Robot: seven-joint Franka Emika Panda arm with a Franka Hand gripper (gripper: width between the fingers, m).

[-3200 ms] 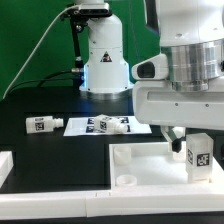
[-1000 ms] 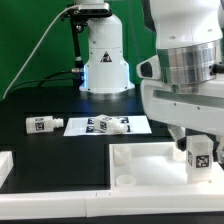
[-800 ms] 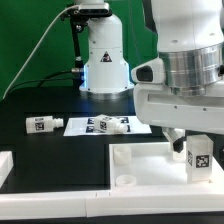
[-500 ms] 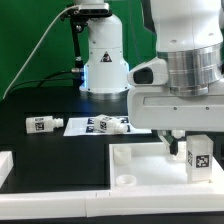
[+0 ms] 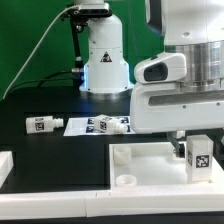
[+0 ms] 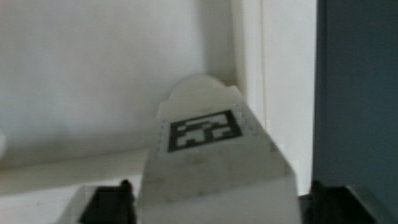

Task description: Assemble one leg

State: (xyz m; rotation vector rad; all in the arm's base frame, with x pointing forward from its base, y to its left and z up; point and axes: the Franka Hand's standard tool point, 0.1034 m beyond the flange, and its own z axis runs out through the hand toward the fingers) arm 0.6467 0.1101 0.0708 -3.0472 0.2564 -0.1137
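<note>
Wrist view, gripper [image 6: 210, 203] closing on leg [image 6: 212, 150] (tagged), over tray [image 5: 140, 170]

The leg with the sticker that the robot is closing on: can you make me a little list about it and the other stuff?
tagged leg: the leg, upright, tag facing the camera
gripper: the gripper, fingers on both sides of the leg
under it: the white tray, at its near right corner in the exterior view
other legs: one on the black table, one on the marker board

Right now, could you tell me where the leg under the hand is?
The leg stands upright at the exterior view's right, over the white tray, directly below the hand.
</note>
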